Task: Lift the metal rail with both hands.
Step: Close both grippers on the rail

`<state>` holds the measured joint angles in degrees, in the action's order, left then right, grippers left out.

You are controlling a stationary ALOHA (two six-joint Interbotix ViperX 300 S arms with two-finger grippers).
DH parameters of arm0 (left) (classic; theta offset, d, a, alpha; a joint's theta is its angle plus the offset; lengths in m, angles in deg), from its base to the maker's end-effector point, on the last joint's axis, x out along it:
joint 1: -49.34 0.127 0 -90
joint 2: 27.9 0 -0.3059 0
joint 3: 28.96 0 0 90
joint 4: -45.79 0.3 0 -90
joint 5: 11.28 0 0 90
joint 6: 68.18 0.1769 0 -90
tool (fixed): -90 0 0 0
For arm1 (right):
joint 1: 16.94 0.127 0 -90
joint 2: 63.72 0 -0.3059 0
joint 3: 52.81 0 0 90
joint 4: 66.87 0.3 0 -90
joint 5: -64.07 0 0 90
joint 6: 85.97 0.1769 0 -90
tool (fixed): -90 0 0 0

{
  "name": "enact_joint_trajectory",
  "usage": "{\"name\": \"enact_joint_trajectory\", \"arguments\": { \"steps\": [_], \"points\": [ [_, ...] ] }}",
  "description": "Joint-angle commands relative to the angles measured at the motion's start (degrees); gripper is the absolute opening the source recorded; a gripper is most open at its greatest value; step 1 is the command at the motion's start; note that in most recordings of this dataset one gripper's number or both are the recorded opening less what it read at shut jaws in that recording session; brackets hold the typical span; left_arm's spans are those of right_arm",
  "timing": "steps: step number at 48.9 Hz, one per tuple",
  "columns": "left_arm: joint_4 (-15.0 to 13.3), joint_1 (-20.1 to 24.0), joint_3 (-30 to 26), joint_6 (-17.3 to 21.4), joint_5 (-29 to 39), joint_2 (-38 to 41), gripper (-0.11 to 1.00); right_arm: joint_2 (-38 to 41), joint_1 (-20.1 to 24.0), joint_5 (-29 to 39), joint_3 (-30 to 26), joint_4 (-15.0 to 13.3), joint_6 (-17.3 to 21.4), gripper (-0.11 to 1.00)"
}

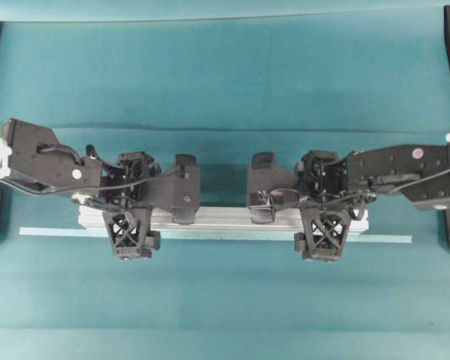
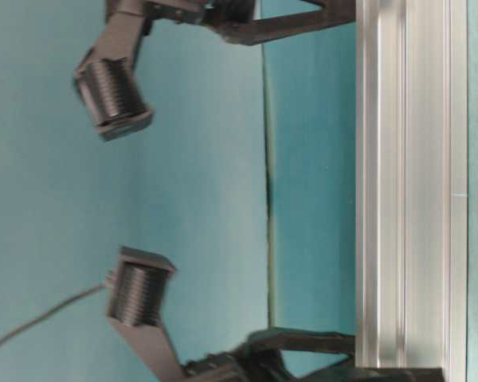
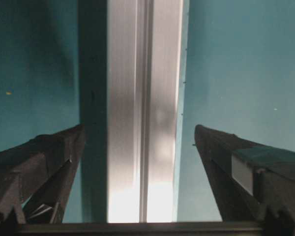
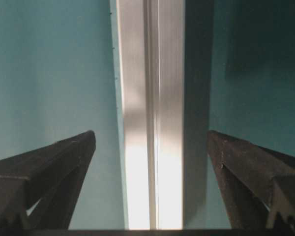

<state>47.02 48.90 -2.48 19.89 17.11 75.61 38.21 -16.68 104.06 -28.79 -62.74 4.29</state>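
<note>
- From overhead we see a teal table (image 1: 225,82). At its 9 o'clock edge the left arm (image 1: 41,161) comes in, reaching toward 3 o'clock.
- The left gripper (image 1: 132,217) stands over the left part of the metal rail (image 1: 225,218), one lattice-braced finger (image 1: 129,232) showing on the 6 o'clock side of the bar.
- In the left wrist view that claw is spread wide: the rail (image 3: 143,113) runs from 12 to 6 o'clock between the two fingers (image 3: 39,167), with teal table showing on each side of it, so we see no finger touching metal.
- The rail lies flat across the middle of the table, its length running from 9 to 3 o'clock, just above the thin pale strip (image 1: 214,235) that lies alongside it on the 6 o'clock side and sticks out past both its ends.
- The right gripper (image 1: 324,217) stands over the right part of the rail, a lattice finger (image 1: 326,234) likewise on the 6 o'clock side.
- In the right wrist view its claw is also wide, the rail (image 4: 152,113) centred between the fingers (image 4: 49,172) with gaps on both sides.
- The right arm (image 1: 405,172) enters from the 3 o'clock edge.
- In the table-level view the grooved rail (image 2: 410,191) rests on the table.
</note>
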Motion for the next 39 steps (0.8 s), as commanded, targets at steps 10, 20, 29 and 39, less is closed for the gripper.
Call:
{"name": "enact_joint_trajectory", "arguments": {
  "steps": [10,20,29,39],
  "points": [
    [0.1,0.0,0.4,-0.1,-1.8,0.9,0.99,2.2,0.3,-4.5,2.1,0.0,0.4,0.96],
    [0.1,0.0,0.7,0.0,-1.8,1.0,0.99,3.1,0.3,-5.4,2.2,-0.1,0.4,0.96],
    [0.1,0.1,0.7,-0.1,-1.8,1.1,0.99,3.3,0.3,-6.4,2.2,-0.1,0.4,0.96],
    [0.1,0.1,0.7,-0.1,-1.8,1.6,0.99,3.5,0.3,-6.7,2.5,-0.1,0.4,0.96]
  ]
}}
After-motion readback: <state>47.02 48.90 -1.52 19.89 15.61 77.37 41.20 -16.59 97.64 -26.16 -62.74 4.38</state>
